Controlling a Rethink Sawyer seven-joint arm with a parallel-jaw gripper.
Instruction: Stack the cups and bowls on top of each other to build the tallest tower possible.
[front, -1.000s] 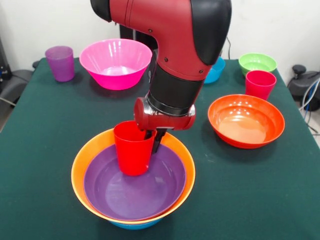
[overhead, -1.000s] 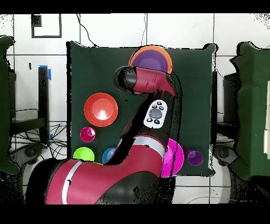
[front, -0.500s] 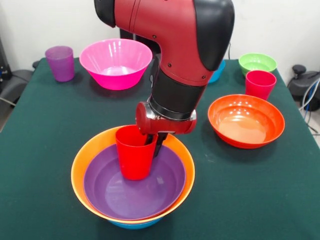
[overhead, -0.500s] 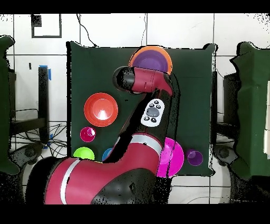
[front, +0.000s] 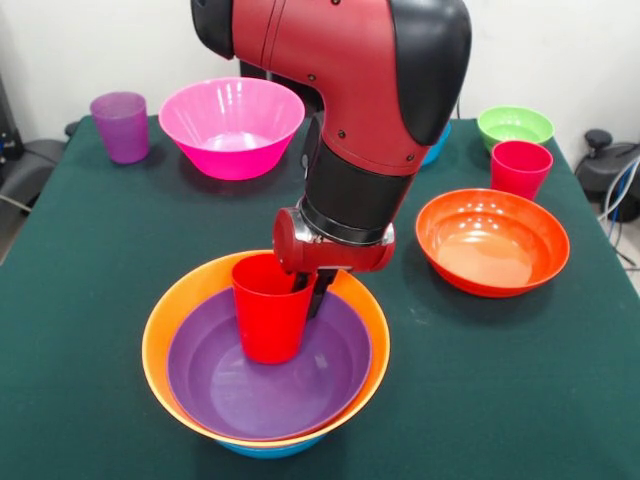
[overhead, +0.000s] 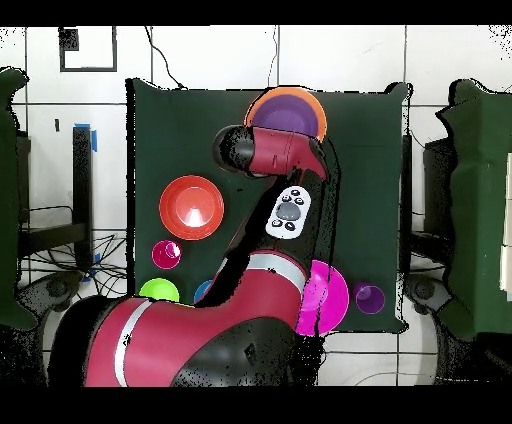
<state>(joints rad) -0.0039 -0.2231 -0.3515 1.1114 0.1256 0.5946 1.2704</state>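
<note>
Red cup (front: 270, 318) down inside purple bowl (front: 268, 372), nested in orange bowl (front: 160, 330) over a blue one. Pinched at the rim by gripper (front: 308, 288). Placing step now. Next: let go, lift straight up, fetch another cup.

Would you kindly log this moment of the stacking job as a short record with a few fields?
stack: purple bowl nested in orange bowl, blue bowl showing beneath
held item: red cup, upright, over the purple bowl's far side
gripper: gripper at the cup's rim, one finger inside it
loose bowls: pink bowl, red-orange bowl, green bowl
loose cups: purple cup, second red cup
surface: green table
</note>
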